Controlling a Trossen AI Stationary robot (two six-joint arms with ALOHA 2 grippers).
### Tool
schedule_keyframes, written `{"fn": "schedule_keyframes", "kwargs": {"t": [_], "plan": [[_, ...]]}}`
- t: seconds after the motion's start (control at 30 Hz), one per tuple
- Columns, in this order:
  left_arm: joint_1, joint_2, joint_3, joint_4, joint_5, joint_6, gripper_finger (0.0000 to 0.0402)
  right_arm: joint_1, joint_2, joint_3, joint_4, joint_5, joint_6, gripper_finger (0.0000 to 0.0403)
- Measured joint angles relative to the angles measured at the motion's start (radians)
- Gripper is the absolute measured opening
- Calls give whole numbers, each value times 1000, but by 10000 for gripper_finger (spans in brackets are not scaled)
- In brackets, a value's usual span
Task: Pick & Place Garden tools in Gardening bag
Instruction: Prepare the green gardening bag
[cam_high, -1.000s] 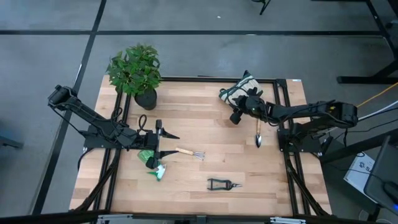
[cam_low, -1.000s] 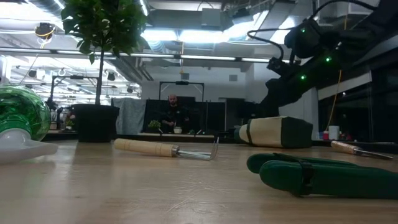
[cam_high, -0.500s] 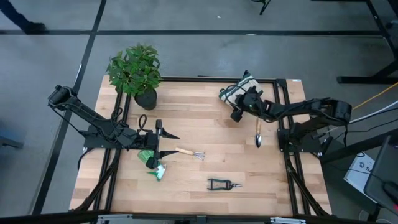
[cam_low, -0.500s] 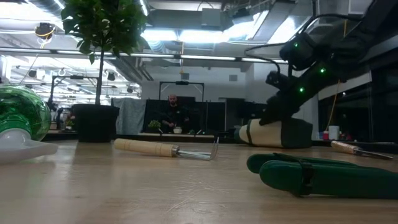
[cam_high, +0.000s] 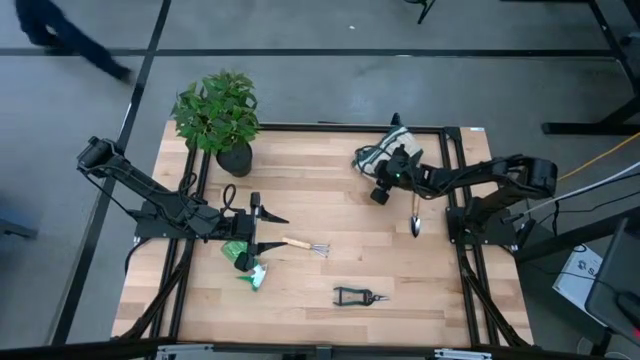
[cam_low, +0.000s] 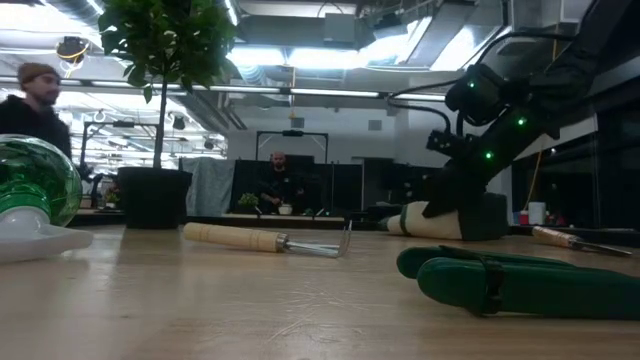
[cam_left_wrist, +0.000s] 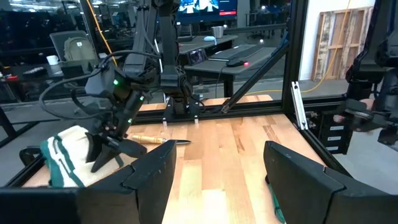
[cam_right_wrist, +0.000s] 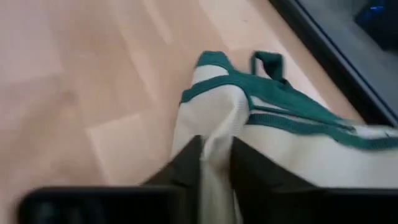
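The gardening bag (cam_high: 378, 150), cream with green trim, lies on its side at the table's far right; it also shows in the low view (cam_low: 440, 220) and the left wrist view (cam_left_wrist: 65, 155). My right gripper (cam_high: 384, 178) is shut on it. A wooden-handled rake (cam_high: 305, 245) lies mid-table, green-handled shears (cam_high: 358, 296) near the front, and a wooden-handled trowel (cam_high: 416, 215) at the right. A green spray bottle lies beside my left gripper (cam_high: 266, 230), which stands open and touches nothing. My right gripper pinches a raised fold of the bag's cream panel (cam_right_wrist: 214, 140) between its two fingers, next to the green trim. The fingers slant down at it from the table's right and near side. The bag stays lying on the table.
A potted leafy plant (cam_high: 218, 115) stands at the far left corner. Black frame rails (cam_high: 455, 165) run along the table's sides. A person (cam_low: 35, 100) passes in the room behind, and another sits farther back.
My right gripper has come down onto the bag and has taken hold of its cloth. The bag's top sits lower under the gripper than before. A person has walked into view behind the table.
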Motion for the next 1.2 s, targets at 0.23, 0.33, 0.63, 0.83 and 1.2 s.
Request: {"fn": "schedule_keyframes", "kwargs": {"t": [0.23, 0.33, 0.63, 0.83, 1.2], "plan": [[0, 0, 0, 0, 0, 0, 240, 42, -41, -1, -4, -106, 70, 6], [0, 0, 0, 0, 0, 0, 240, 63, -67, -1, 2, -224, -3, 5], [0, 0, 0, 0, 0, 0, 240, 120, -140, -1, 53, -471, -101, 3], [0, 0, 0, 0, 0, 0, 240, 124, -218, -1, 44, -640, -128, 2], [3, 0, 0, 5, -5, 42, 240, 124, -400, -1, 43, -895, -94, 2]]}}
